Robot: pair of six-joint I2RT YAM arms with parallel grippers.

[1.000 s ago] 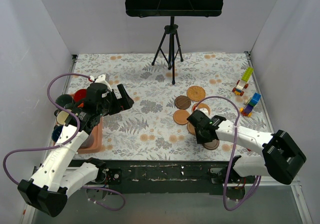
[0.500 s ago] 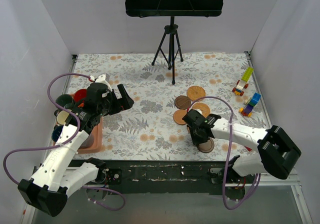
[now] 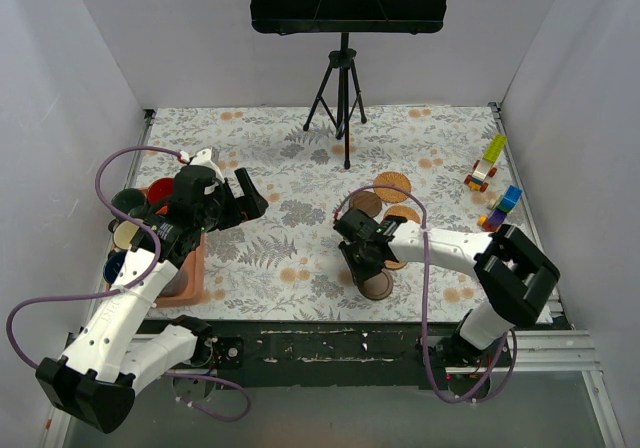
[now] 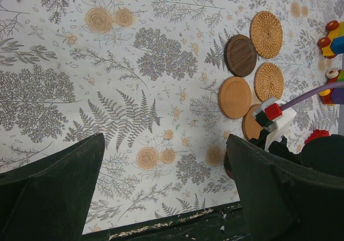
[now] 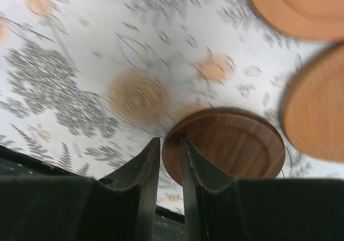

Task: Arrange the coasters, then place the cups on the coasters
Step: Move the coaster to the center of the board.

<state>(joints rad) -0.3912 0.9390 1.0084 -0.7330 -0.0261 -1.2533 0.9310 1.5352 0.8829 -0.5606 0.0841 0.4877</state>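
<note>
My right gripper [image 3: 368, 271] [image 5: 170, 144] is shut on the rim of a dark brown coaster [image 3: 378, 286] [image 5: 231, 144] lying flat near the table's front edge. Behind it lie two orange-brown wood coasters [image 4: 235, 97] [image 4: 250, 127], two woven coasters [image 3: 392, 184] [image 3: 404, 214] and a second dark brown coaster [image 3: 365, 204]. Cups stand at the far left: dark green [image 3: 127, 202], red [image 3: 158, 190], cream [image 3: 127, 234] and blue [image 3: 115, 265]. Above the cloth near them hangs my left gripper [image 3: 250, 196] [image 4: 164, 144], open and holding nothing.
A salmon-pink tray [image 3: 191, 274] sits under my left arm at the left edge. Toy blocks [image 3: 487, 163] [image 3: 502, 208] stand at the right. A music stand's tripod [image 3: 340, 98] occupies the back centre. The table's dark front edge [image 5: 43, 160] runs just in front of the held coaster.
My right gripper has slid left along the front edge, taking the dark brown coaster with it. The left arm has stayed still.
</note>
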